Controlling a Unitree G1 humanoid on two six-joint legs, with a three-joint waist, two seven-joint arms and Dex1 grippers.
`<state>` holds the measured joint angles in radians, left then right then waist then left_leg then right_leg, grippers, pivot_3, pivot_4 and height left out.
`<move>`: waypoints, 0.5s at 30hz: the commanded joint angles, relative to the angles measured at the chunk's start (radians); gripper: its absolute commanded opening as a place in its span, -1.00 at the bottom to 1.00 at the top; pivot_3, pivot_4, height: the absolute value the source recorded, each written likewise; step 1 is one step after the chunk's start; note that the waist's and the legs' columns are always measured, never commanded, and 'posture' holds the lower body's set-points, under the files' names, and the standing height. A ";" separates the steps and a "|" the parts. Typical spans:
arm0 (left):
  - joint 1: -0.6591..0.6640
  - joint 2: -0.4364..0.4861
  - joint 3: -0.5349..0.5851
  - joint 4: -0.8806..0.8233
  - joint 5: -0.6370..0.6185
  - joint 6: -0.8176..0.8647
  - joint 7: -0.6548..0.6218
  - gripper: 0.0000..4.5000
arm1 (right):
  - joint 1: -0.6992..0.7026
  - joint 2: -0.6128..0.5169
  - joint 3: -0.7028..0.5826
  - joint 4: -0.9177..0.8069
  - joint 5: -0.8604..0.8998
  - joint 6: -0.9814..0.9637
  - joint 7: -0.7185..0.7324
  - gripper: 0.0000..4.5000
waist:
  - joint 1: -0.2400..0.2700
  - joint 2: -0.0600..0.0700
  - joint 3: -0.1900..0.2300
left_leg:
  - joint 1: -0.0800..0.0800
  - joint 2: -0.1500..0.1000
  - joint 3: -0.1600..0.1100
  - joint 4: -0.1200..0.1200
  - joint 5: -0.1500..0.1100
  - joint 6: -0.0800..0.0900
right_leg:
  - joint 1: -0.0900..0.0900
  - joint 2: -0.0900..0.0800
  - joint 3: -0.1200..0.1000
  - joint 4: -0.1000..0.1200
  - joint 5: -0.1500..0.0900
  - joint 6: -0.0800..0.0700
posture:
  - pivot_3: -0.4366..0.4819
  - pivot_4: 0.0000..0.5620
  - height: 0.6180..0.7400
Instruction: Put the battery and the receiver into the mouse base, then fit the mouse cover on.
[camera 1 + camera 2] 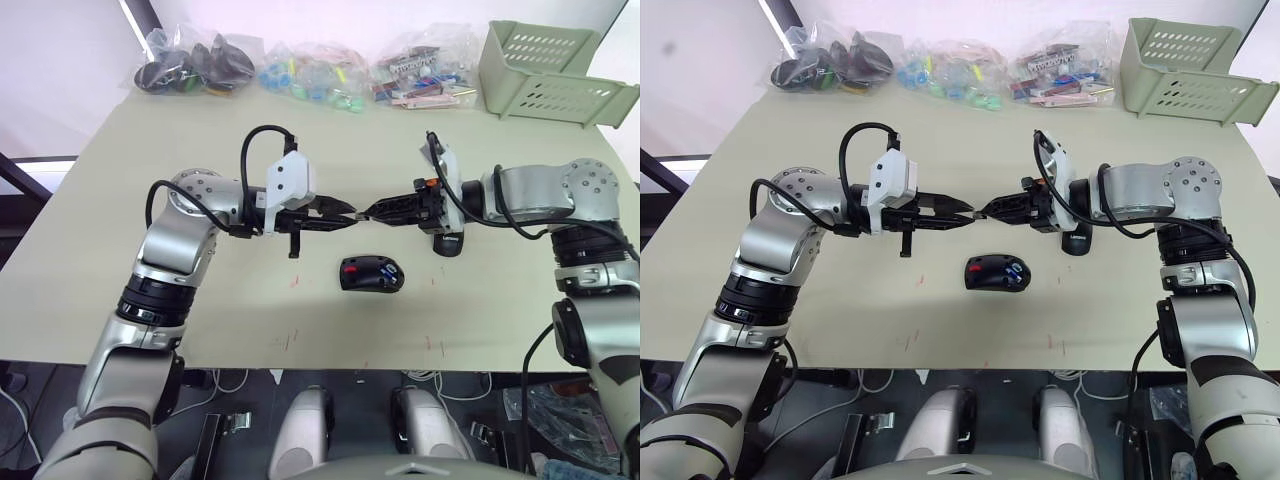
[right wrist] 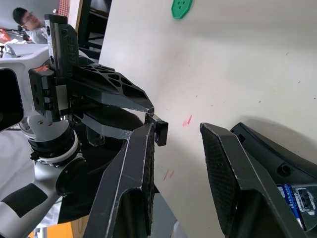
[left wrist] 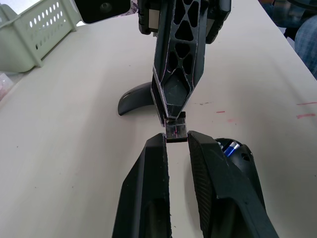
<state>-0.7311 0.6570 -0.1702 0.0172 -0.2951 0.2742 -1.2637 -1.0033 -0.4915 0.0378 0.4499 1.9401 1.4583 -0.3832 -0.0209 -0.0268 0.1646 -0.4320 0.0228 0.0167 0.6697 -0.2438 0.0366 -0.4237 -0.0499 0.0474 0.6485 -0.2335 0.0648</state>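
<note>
Roughly a third done, by the look of it. Can see the battery (image 3: 230,148) already tucked inside the base (image 1: 372,273), showing as a blue bit next to the red patch, with the base sitting flat on the table (image 1: 120,150) just below the two grippers. Still to go: getting the receiver (image 3: 176,130) in, then snapping the cover (image 3: 131,99) on. Not there yet on either.

Found the receiver up in the air, right between the meeting fingertips, above the table and a little behind the base, so apparently mid hand-off. Spotted the cover lying on the table under the right arm, near the base, with nothing gripping it.

Now the jaws. Left gripper (image 3: 176,137): narrowly parted, only as wide as the receiver, with the piece wedged between the very tips, so calling that clamped on it. Right gripper (image 2: 177,128): clearly spread, much wider than the receiver, one finger (image 2: 141,163) brushing against the piece and the other well clear of it, so seemingly gripping nothing. No telling the direction of the hand-off.

Probably next: finishing the hand-off, whichever way it goes, and then lowering the tiny piece to its slot in the base without twisting it. Easy to fumble something that small, honestly.
</note>
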 commanded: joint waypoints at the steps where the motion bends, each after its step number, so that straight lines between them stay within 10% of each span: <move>1: -0.016 -0.003 0.011 -0.012 -0.001 -0.022 -0.004 -0.83 | -0.019 0.000 -0.027 -0.008 0.032 0.007 0.014 -0.32 | 0.000 0.000 0.000 | 0.000 0.000 0.000 0.000 0.000 0.000 | 0.000 0.000 0.000 0.000 0.000 0.000 | -0.05 -0.47 1.00; 15: -0.009 -0.003 0.012 -0.013 0.001 -0.035 -0.003 -0.83 | -0.016 -0.001 -0.030 -0.009 0.032 0.018 0.032 -0.32 | 0.000 0.000 0.000 | 0.000 0.000 0.000 0.000 0.000 0.000 | 0.000 0.000 0.000 0.000 0.000 0.000 | -0.05 -0.47 1.00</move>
<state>-0.7310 0.6503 -0.1702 0.0203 -0.2950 0.2543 -1.2648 -1.0032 -0.4841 0.0309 0.4514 1.9400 1.4669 -0.3703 -0.0209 -0.0268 0.1646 -0.4321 0.0228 0.0166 0.6697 -0.2437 0.0366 -0.4237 -0.0499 0.0473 0.6486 -0.2335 0.0649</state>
